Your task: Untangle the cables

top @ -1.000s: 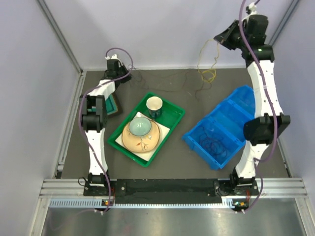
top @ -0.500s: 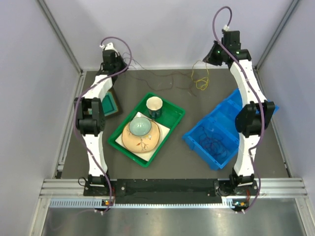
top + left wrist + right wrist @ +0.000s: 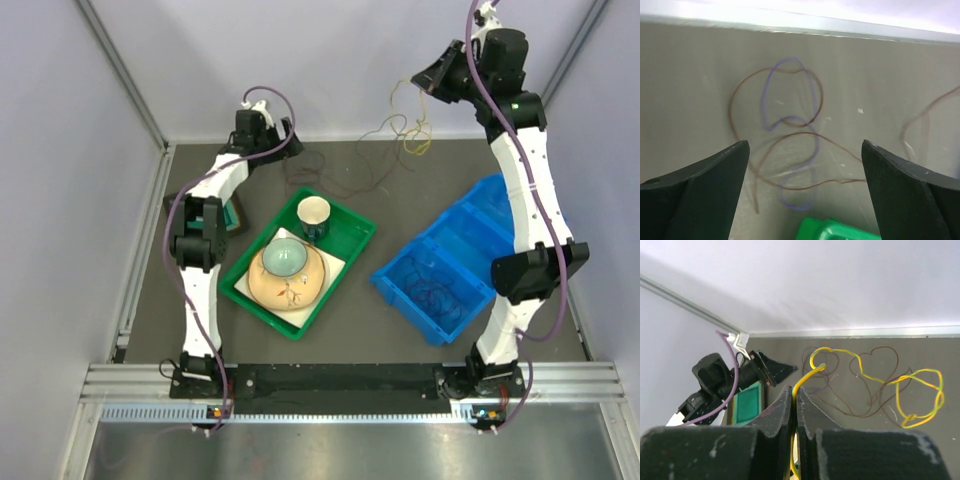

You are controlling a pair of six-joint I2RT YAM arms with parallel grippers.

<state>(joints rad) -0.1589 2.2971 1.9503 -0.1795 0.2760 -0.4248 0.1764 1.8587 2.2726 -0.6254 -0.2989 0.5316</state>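
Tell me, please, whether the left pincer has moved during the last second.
Yes: the left pincer swung right, toward the green tray's far corner.

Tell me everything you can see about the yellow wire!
The yellow wire is very thin and floppy, bright yellow with a greenish tint in places. It is pinched between the shut fingers of the right gripper, which holds that part up in the air. From there it curls over, wiggles sideways, and ends in a loose loop hanging above the dark table. Thin brown wires cross it, so it looks tangled with them.
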